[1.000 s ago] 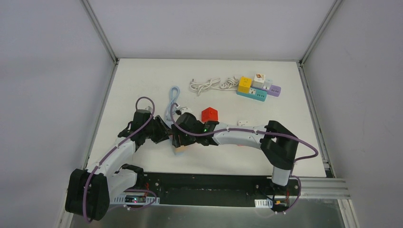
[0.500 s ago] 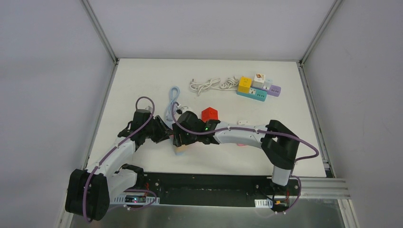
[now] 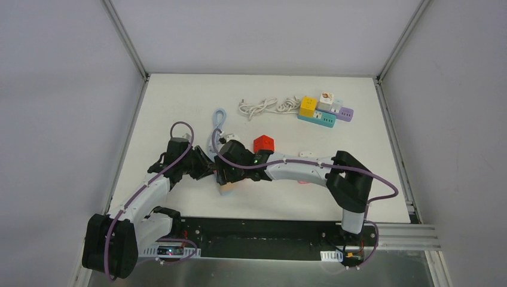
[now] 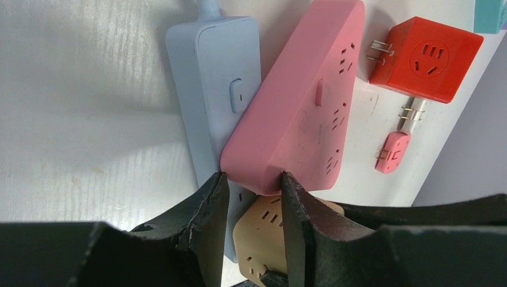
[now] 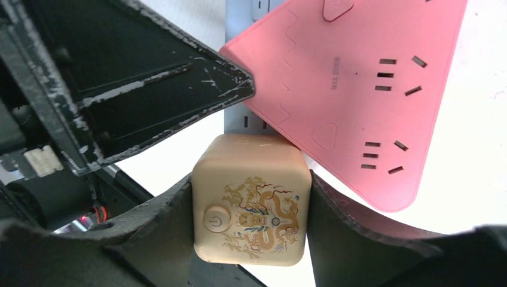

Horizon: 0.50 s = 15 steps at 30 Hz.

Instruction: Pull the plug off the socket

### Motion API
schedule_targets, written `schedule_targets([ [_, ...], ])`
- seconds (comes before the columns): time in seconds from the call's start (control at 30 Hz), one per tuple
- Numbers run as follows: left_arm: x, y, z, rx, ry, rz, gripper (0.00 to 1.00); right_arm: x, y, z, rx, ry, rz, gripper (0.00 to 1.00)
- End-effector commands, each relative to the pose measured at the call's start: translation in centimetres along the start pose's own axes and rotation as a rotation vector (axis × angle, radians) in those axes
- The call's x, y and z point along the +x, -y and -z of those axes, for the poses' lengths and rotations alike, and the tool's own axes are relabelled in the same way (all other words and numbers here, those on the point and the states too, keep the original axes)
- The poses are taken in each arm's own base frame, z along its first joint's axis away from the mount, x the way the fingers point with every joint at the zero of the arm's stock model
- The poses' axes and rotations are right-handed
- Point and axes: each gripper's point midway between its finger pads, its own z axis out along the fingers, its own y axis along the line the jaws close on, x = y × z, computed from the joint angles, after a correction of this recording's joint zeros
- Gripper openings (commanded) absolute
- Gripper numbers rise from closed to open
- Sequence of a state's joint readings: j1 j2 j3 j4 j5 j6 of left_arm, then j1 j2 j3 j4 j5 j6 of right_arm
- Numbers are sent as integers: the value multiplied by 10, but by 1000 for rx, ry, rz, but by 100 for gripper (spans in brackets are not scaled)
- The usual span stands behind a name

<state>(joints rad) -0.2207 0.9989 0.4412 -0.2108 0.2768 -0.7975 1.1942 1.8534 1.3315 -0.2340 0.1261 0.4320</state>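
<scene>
Top external view: both arms reach to the near middle of the table [image 3: 173, 101]. The left gripper [image 3: 207, 170] sits just left of the right gripper [image 3: 226, 178], with a red cube adapter [image 3: 263, 144] just beyond them.

Left wrist view: the jaws stand narrow, pinching the near end of the pink power strip [image 4: 305, 101], which lies against the light-blue socket strip [image 4: 209, 78].

Right wrist view: the fingers [image 5: 161, 227] clamp both sides of the beige cube plug [image 5: 251, 206], which sits over the light-blue socket strip.

White worktop [image 3: 179, 101]. Coiled white cable [image 3: 263, 107] at 12 o'clock. Teal and purple power strips [image 3: 327, 117] at 1. Red cube [image 3: 263, 144] centre. Blue strip [image 4: 209, 78] at 8, pink strip [image 4: 305, 101] overlapping it.
</scene>
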Motion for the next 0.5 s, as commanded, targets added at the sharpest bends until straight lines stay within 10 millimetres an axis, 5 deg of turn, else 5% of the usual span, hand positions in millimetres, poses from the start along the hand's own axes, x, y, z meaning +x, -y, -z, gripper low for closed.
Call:
schedule_targets([
  [0.0,29,-56,0,-215,-85,-8,19,-65,-68,56,-317,141,-110,0],
  [0.27,29,-57,0,-215,-86,-10,18,-50,-38,26,32,125,38,0],
  [0.47,29,-56,0,-213,-87,-8,17,-60,-46,45,-121,140,-33,0],
])
